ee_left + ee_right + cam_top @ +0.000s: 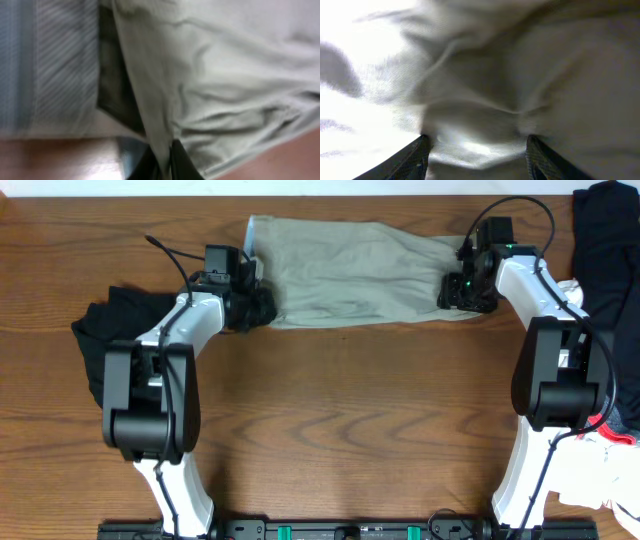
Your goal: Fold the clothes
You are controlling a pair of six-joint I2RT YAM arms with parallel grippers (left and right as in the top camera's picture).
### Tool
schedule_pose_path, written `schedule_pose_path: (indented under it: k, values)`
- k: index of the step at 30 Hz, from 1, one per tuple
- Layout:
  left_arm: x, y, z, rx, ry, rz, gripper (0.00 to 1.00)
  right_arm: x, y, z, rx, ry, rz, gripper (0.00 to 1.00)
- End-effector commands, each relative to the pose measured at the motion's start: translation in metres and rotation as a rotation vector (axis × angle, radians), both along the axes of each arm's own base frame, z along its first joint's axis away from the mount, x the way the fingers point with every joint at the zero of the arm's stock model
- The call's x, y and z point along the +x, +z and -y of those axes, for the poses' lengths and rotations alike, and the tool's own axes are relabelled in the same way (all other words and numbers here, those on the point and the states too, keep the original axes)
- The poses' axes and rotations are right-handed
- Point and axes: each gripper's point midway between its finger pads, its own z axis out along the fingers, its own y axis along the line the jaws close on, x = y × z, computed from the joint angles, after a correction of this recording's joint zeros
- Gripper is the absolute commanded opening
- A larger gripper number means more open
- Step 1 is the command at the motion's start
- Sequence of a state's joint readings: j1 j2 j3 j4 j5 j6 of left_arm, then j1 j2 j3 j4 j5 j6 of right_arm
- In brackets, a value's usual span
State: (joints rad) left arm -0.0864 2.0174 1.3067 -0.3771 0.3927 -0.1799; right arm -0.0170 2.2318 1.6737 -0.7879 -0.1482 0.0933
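Large wrinkled khaki-green pair of shorts (360,270), spread fairly flat on the far half of the brown wood-grain table (350,410), close to its far edge. Long axis running left to right, roughly parallel with that edge; wider at the left end, tapering a little toward the right. Pale blue-grey inner fabric (55,65) with fine stripes turned out at the left end, a dark patch just beside it. Creased all over, with soft ridges along the length and a puckered near edge. Both wrist views too blurred for any label or print to be read. Left gripper (255,305) at the near left corner of the shorts, pressed together on a raised fold of the khaki cloth, the fold passing straight between the dark fingertips (182,162). Right gripper (462,288) on the right end of the shorts, fingers (415,155) spread wide, bunched cloth lying in the gap, no pinch to be seen. Crumpled black garment (100,330) on the table behind the left arm, apart from the shorts. Second black garment (610,240) heaped along the right edge, with white and red cloth (610,450) nearer the front on the same side.
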Motion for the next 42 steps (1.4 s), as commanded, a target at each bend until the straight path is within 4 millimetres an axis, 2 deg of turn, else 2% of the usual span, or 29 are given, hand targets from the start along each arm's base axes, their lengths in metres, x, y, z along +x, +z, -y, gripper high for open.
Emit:
schedule_pose_path:
  k: [1, 3, 9, 13, 15, 20, 23, 25, 28, 31, 33, 35, 36, 38, 40, 42]
  values:
    - [-0.004, 0.004, -0.087, 0.413, 0.14, -0.004, 0.06, -0.011, -0.02, 0.021, -0.039, -0.026, -0.06, 0.61]
    - [-0.01, 0.002, -0.098, 0.444, 0.156, -0.033, 0.06, -0.011, -0.02, 0.024, -0.039, -0.032, -0.063, 0.61]
    - [-0.015, 0.0, -0.088, 0.365, 0.134, -0.058, 0.06, -0.012, -0.02, 0.027, -0.039, -0.04, -0.067, 0.62]
    - [-0.032, -0.005, -0.087, 0.367, 0.114, -0.13, 0.06, -0.012, -0.021, 0.03, -0.045, -0.045, -0.066, 0.65]
    - [-0.042, -0.007, -0.087, 0.379, 0.081, -0.165, 0.06, -0.011, -0.021, 0.037, -0.065, -0.056, -0.06, 0.66]
    - [-0.066, -0.011, -0.088, 0.393, 0.032, -0.256, 0.06, -0.011, -0.021, 0.07, -0.135, -0.134, -0.056, 0.68]
    - [-0.075, -0.011, -0.089, 0.399, 0.008, -0.289, 0.06, -0.014, -0.02, 0.075, -0.086, -0.168, -0.068, 0.68]
    - [-0.079, -0.012, -0.09, 0.412, -0.029, -0.299, 0.06, -0.015, -0.015, 0.069, -0.029, -0.166, -0.072, 0.68]
    - [-0.085, -0.011, -0.105, 0.506, -0.041, -0.322, 0.06, -0.012, 0.007, 0.066, -0.026, -0.157, -0.046, 0.68]
    - [-0.093, -0.008, -0.124, 0.615, -0.04, -0.355, 0.06, 0.002, 0.052, 0.058, -0.037, -0.117, 0.05, 0.67]
    - [-0.094, -0.008, -0.125, 0.623, -0.05, -0.359, 0.06, 0.013, 0.091, 0.048, -0.044, -0.089, 0.143, 0.64]
    - [-0.094, -0.008, -0.121, 0.617, -0.069, -0.356, 0.06, 0.02, 0.128, 0.029, -0.036, -0.033, 0.232, 0.56]
    - [-0.094, -0.008, -0.119, 0.62, -0.085, -0.354, 0.06, 0.022, 0.14, 0.019, -0.029, -0.001, 0.261, 0.49]
    - [-0.094, -0.008, -0.113, 0.628, -0.125, -0.348, 0.06, 0.02, 0.154, -0.005, -0.01, 0.074, 0.289, 0.35]
    - [-0.093, -0.008, -0.105, 0.634, -0.155, -0.336, 0.06, 0.012, 0.153, -0.031, 0.01, 0.153, 0.272, 0.22]
    - [-0.09, -0.008, -0.097, 0.638, -0.181, -0.318, 0.06, 0.002, 0.146, -0.053, 0.019, 0.237, 0.237, 0.2]
